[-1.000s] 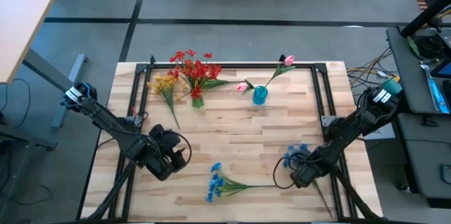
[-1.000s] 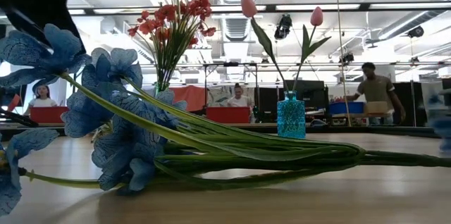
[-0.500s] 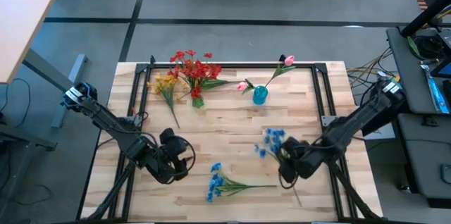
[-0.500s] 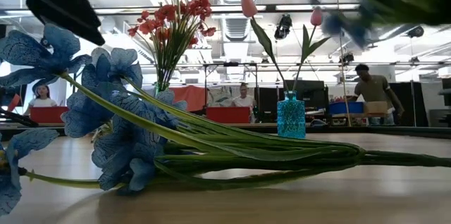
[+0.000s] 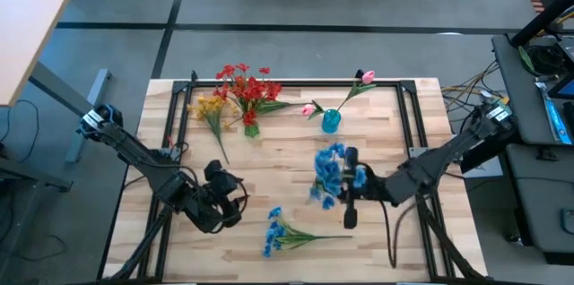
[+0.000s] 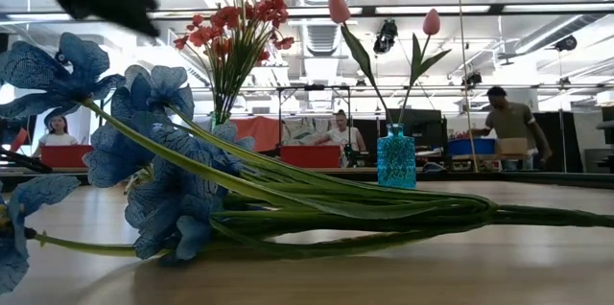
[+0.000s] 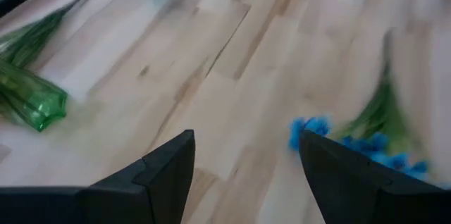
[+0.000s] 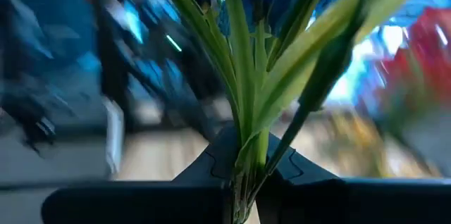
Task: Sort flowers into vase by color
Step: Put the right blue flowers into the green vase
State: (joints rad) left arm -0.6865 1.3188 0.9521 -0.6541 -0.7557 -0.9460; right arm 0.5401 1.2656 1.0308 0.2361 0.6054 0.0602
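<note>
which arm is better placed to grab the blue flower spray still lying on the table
Left. The open left gripper hovers right beside the lying blue flower spray, while the right gripper is shut on another blue flower spray, so it is occupied.

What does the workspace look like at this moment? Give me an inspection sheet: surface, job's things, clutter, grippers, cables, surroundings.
Surface: light wooden tabletop inside a black frame.
Job's things: red clustered spray upright in a green glass vase; yellow spray lying beside it; two pink tulip buds in a small blue glass vase; one blue spray lying flat near the front edge; a second blue spray held above the table.
Clutter: nothing seen.
Grippers: right gripper shut on the second blue spray's stems; left gripper open, empty, over bare wood near the lying blue spray.
Cables: loose wires off the table's right edge.
Surroundings: people at desks beyond the table.
</note>
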